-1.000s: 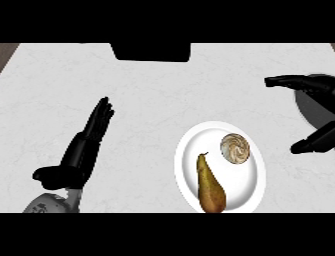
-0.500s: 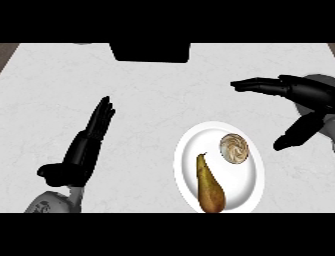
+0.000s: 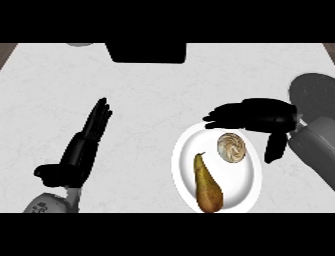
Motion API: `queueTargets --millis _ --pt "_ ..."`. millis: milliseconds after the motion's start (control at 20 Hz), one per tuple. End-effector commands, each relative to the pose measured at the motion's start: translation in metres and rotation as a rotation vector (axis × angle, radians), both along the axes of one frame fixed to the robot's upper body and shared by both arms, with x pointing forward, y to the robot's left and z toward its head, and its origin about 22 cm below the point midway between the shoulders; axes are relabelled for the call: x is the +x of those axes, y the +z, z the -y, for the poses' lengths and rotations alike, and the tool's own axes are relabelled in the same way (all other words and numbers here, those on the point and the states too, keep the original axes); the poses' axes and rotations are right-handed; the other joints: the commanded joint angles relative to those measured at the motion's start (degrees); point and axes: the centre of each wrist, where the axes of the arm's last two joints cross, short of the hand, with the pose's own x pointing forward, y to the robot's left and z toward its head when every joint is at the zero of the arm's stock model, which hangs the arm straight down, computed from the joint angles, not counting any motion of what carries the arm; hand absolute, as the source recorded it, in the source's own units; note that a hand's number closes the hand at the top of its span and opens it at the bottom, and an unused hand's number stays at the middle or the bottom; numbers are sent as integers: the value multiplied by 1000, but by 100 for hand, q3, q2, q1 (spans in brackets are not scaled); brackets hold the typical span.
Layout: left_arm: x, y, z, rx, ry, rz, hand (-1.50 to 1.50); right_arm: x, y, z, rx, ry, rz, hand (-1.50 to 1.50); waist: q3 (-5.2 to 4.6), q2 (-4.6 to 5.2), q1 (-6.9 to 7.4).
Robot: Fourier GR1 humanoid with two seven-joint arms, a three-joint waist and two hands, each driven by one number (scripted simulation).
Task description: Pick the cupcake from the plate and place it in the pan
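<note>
The cupcake (image 3: 232, 147), pale with a swirled top, sits on the far right part of a white plate (image 3: 186, 157). A brown pear (image 3: 208, 187) lies on the plate's near half. My right hand (image 3: 262, 116) hovers just beyond and right of the cupcake, fingers stretched leftward over the plate's far rim and thumb hanging down at the plate's right side, holding nothing. The dark round pan (image 3: 323, 94) shows at the right edge, partly behind my right forearm. At the left my left hand (image 3: 81, 150) rests open with fingers straight.
A black box-like object (image 3: 147, 52) stands at the counter's far edge. A small pale object (image 3: 80, 44) peeks in beside it at the top. Wooden floor shows past the counter's left and right far corners.
My right hand has moved left and nearer, from the right edge to just above the plate's far rim by the cupcake. The pan has come into view behind it. The left hand has not moved.
</note>
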Motion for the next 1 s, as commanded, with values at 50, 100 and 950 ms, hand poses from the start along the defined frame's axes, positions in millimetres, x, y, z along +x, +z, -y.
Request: queueTargets --millis 50,100,950 --pt "-4 9 -12 -14 9 -2 0 -5 -24 1 -121 63 12 -150 0 -25 -72" --pt "-7 4 0 13 12 -7 0 -11 -29 -7 -122 67 11 -150 -1 -29 -97" --pt "3 17 1 6 27 -2 0 8 -72 -21 -71 -10 -22 -150 0 -18 -83"
